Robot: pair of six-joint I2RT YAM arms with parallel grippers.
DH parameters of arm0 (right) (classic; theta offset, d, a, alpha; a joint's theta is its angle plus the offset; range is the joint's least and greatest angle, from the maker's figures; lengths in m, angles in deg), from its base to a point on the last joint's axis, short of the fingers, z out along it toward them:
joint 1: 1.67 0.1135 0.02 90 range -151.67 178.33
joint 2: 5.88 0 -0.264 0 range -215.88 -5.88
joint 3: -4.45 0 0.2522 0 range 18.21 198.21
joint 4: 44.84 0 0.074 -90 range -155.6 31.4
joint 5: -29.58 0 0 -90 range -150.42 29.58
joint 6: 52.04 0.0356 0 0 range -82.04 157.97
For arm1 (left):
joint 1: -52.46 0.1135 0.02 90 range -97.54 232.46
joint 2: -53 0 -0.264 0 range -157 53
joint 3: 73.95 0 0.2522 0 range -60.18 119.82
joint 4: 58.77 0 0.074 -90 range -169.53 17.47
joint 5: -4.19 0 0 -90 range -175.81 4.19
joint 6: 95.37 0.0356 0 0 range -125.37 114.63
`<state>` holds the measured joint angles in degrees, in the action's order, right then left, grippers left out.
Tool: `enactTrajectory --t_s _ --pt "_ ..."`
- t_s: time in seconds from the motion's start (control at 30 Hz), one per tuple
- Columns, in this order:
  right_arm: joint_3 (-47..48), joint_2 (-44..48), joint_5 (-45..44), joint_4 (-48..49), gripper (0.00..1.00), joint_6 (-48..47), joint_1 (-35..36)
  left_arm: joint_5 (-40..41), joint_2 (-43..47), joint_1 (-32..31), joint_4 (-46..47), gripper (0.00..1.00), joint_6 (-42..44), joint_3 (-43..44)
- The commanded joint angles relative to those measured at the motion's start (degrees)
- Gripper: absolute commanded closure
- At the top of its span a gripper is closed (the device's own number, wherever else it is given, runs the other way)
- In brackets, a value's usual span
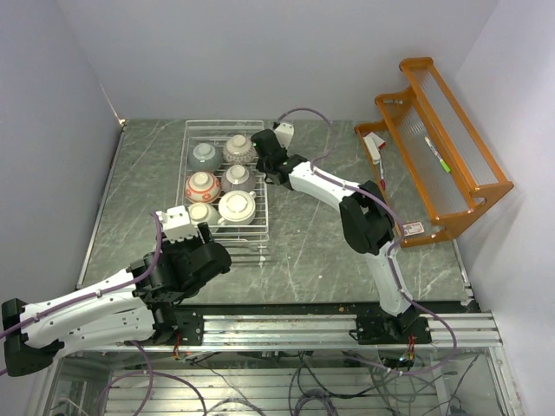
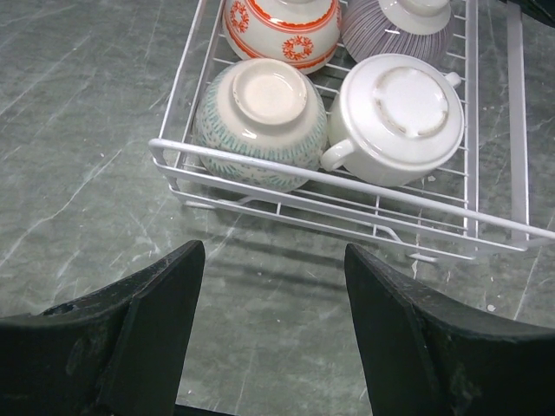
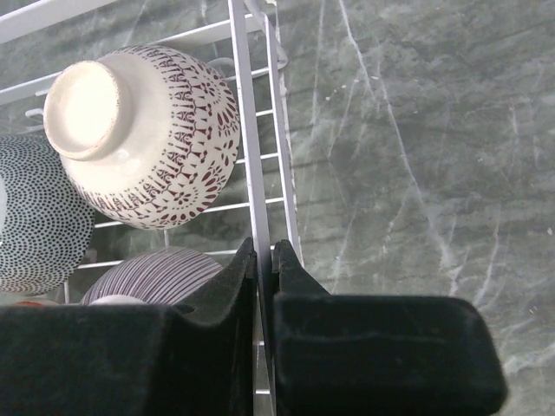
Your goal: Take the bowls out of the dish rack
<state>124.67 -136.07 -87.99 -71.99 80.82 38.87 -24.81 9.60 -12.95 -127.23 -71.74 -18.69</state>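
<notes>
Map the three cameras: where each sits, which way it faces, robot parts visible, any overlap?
Top external: above and behind the robot, looking down on the table; left arm, right arm, the dish rack, the orange shelf.
Left wrist: low before the rack's near wall, facing in at the cream handled bowl; left gripper open, empty.
Right wrist: above the rack's right wall, looking down; right gripper shut on its wire.
Shared: both wrist views catch the striped bowl.

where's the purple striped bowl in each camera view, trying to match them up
Top external: the striped bowl sits in the dish rack's middle row, right side.
Left wrist: top right corner, cropped, behind the cream handled bowl.
Right wrist: lower left, just above the right gripper.
Shared landmark: the rack's right side rail, clamped by that gripper.
</notes>
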Motion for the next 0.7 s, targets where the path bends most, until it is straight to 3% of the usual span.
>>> enactTrajectory --t_s 0.0,0.37,0.67 --pt "3.45 -4.11 -0.54 3.18 1.00 5.66 1.14 0.56 0.25 -0.25 1.14 0.23 -0.20 0.07" --pt "3.48 -4.72 3.20 6.33 0.98 2.85 2.37 -0.08 -0.22 -0.25 3.16 0.23 0.77 -0.28" --pt "-5.09 4.25 4.20 12.52 0.53 -3.48 2.41 -1.33 -0.88 -0.25 7.39 0.22 4.31 0.46"
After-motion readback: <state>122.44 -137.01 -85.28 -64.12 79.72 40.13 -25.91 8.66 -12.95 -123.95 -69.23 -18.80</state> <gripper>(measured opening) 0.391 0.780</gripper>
